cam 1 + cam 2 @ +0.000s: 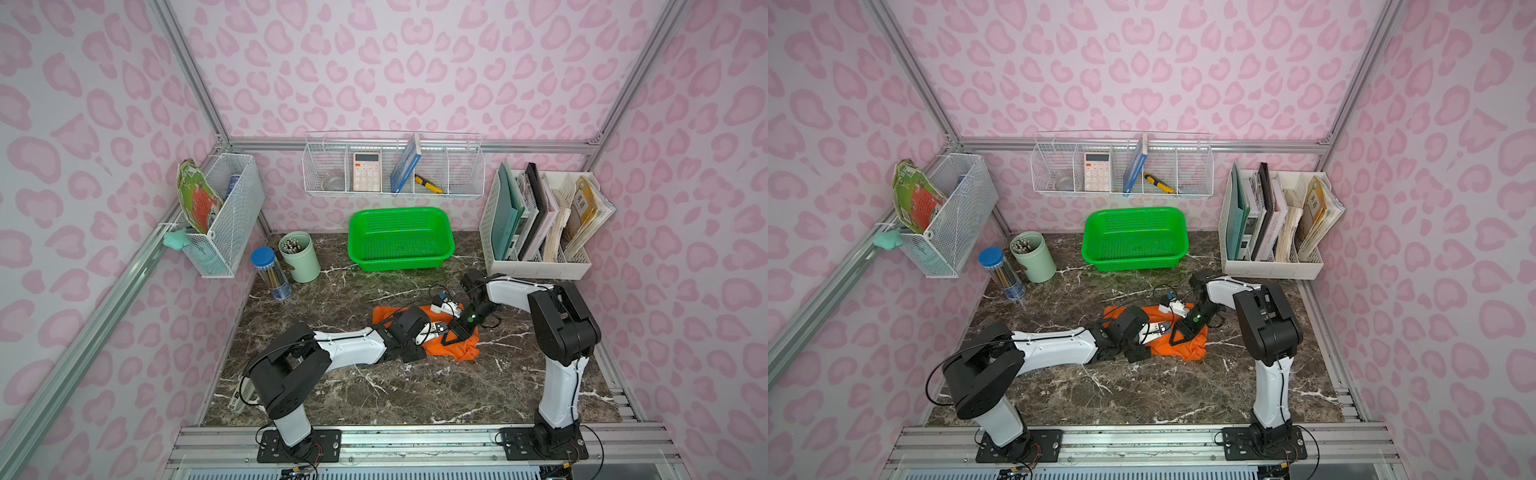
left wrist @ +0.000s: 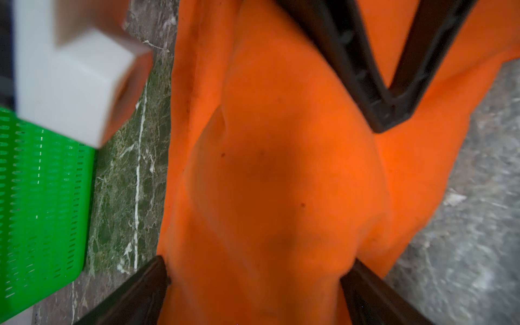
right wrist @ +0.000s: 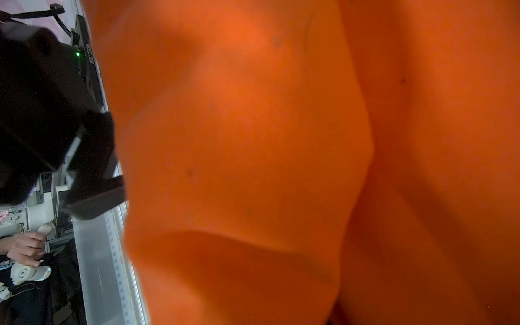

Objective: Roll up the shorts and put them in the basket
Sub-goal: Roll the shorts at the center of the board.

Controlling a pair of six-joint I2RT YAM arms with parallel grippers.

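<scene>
The orange shorts [image 1: 459,351] lie bunched in a thick roll at mid-table, seen in both top views [image 1: 1187,349]. My left gripper [image 2: 256,284] reaches in from the left and is open, one finger [image 2: 146,289] on each side of the roll [image 2: 281,168]. My right gripper [image 1: 444,344] comes in from the right. Its fingertips are a little apart, at the fabric. Orange cloth [image 3: 253,140] fills the right wrist view and hides that gripper's own fingers.
A green basket [image 1: 403,262] stands behind the shorts. At the back left are a pale green pencil cup [image 1: 299,255] and a blue-lidded jar [image 1: 270,278]. A white file rack [image 1: 536,224] stands back right, with wire baskets [image 1: 392,166] on the wall.
</scene>
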